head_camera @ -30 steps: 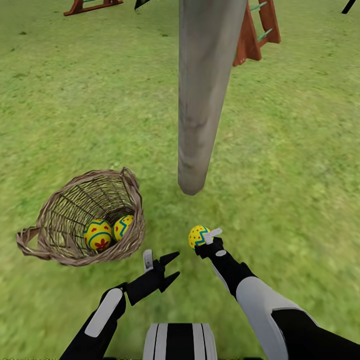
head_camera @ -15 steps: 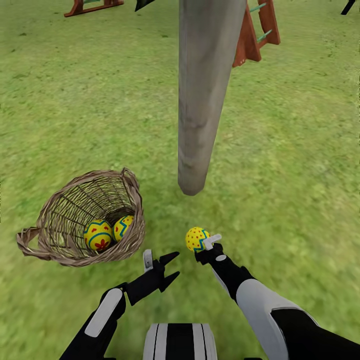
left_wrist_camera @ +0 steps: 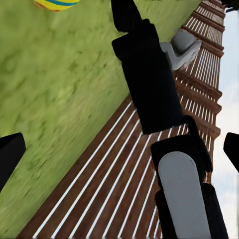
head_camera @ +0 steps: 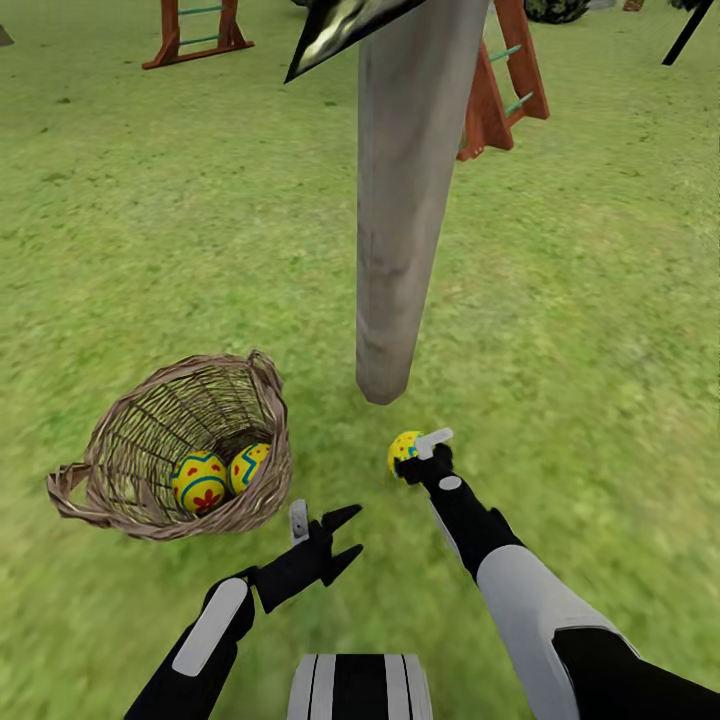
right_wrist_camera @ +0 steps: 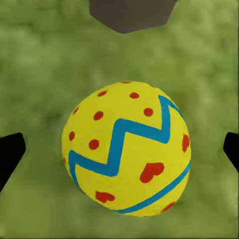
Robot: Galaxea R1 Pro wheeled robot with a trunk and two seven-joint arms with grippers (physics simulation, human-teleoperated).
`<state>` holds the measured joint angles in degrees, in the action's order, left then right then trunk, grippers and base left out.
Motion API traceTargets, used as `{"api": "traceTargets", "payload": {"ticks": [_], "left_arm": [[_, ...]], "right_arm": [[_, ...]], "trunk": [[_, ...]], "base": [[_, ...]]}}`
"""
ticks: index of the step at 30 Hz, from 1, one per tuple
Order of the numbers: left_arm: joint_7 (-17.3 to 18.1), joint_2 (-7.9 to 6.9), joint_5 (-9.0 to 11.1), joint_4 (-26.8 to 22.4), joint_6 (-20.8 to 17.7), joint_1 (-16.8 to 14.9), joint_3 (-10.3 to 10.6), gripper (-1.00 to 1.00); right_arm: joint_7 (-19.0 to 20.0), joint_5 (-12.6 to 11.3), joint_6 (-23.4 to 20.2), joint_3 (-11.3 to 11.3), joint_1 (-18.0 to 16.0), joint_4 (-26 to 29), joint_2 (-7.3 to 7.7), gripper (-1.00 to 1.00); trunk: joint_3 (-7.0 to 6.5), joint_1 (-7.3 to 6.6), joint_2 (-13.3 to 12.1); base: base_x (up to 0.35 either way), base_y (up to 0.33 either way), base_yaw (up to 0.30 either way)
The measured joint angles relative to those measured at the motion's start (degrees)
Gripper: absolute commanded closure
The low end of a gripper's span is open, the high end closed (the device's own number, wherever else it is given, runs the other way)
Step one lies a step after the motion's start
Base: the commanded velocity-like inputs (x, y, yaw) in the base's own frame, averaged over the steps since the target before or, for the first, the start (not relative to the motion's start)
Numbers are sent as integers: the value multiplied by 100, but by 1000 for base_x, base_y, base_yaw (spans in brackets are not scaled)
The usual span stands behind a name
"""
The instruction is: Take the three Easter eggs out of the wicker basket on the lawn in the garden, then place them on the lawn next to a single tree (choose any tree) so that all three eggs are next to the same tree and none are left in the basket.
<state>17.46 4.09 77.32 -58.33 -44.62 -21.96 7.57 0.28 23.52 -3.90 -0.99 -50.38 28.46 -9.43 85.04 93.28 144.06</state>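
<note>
We see the right tool (head_camera: 418, 455) spread around one egg (head_camera: 404, 451) on the lawn (head_camera: 560, 330), just near of the tree (head_camera: 400, 220) trunk base. Left tool (head_camera: 335, 533) open, empty, near-right of the wicker basket (head_camera: 175, 445). Two eggs (head_camera: 200, 482) sit inside it.

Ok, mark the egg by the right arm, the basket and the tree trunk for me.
Easter egg (right_wrist_camera: 127, 149): right wrist view, middle of its shell.
wicker basket (head_camera: 262, 478): head view, outer woven wall.
tree trunk (head_camera: 395, 230): head view, mid-trunk bark.
</note>
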Motion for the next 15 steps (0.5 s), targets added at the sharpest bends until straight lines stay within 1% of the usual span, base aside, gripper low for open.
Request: {"api": "traceTargets", "payload": {"ticks": [2,4,8,10,15], "left_arm": [[3,-3,0,0,6,7,-4,-100],[3,-5,1,1,8,9,-6,-100],[-2,-5,-5,-5,8,10,2,-100],[-2,-5,-5,0,8,10,3,-100],[-2,-5,-5,0,8,10,3,-100]], "right_arm": [[18,4,-47,2,-3,-65,-25,-100],[-40,7,17,4,-6,-129,-36,-100],[-116,7,138,4,-6,-254,-38,-100],[-111,10,190,4,-6,-316,-38,-100],[-105,11,184,4,-7,-524,-38,-100]], "trunk": [[0,0,0],[0,0,0],[-88,-11,-5],[-132,-14,-8],[-243,-25,-15]], "base": [[0,0,0],[0,0,0],[-12,0,0],[-233,0,0],[-334,0,0]]}}
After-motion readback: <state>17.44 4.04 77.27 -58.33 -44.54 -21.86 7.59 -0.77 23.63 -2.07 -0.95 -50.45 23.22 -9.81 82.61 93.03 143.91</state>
